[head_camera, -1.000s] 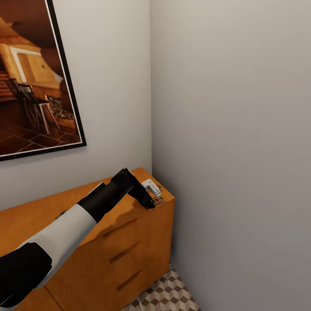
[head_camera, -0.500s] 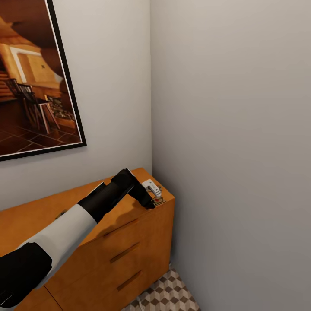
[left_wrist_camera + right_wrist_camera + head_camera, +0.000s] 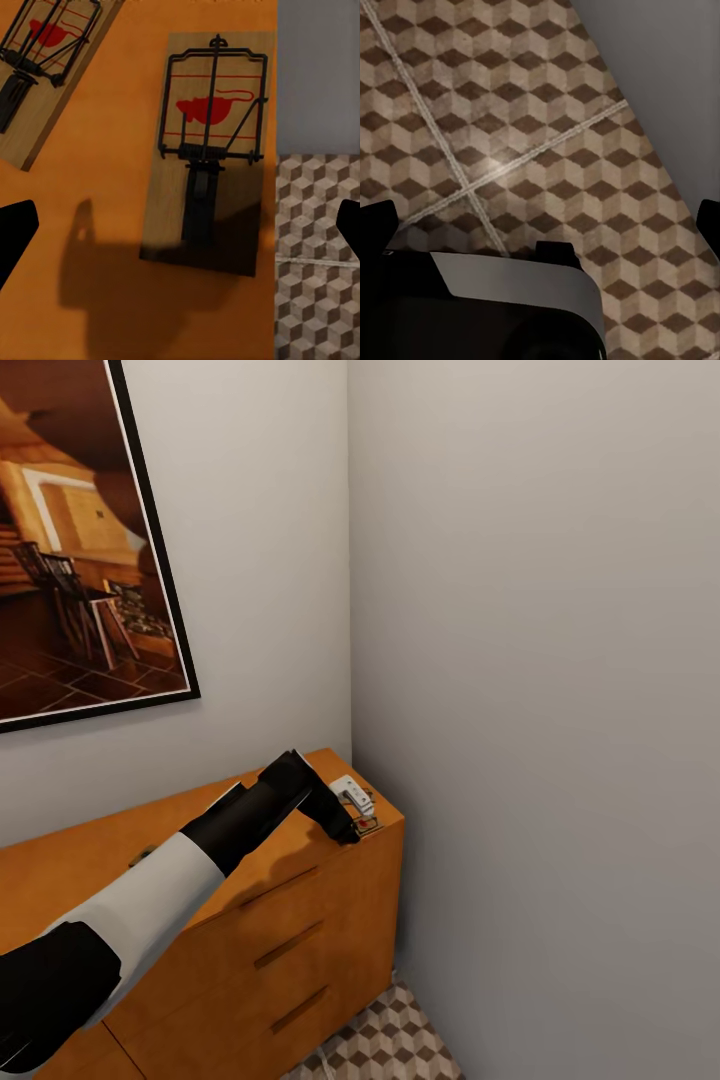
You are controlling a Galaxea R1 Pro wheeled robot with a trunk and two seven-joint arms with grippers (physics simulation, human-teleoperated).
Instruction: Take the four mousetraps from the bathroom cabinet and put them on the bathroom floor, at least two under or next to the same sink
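Two mousetraps lie on the orange-brown top of the cabinet [image 3: 97, 225]. One mousetrap [image 3: 210, 150] is near the top's end edge, with its dark wire bar and red mouse mark showing. The other mousetrap [image 3: 45, 67] is partly cut off by the frame. My left gripper [image 3: 180, 225] hovers open over the nearer trap, its dark fingertips [image 3: 15, 232] wide apart and touching nothing. In the head view my left gripper [image 3: 350, 815] is at the right end of the cabinet [image 3: 300, 920], beside a mousetrap [image 3: 366, 824]. My right gripper [image 3: 540, 217] is open over the bathroom floor [image 3: 510, 112].
The cabinet's right end stands close to a grey side wall [image 3: 550, 710]. A framed picture [image 3: 80, 540] hangs on the back wall above it. Cube-pattern floor [image 3: 390, 1045] shows below the cabinet's end. Part of my own body [image 3: 510, 300] lies under the right wrist.
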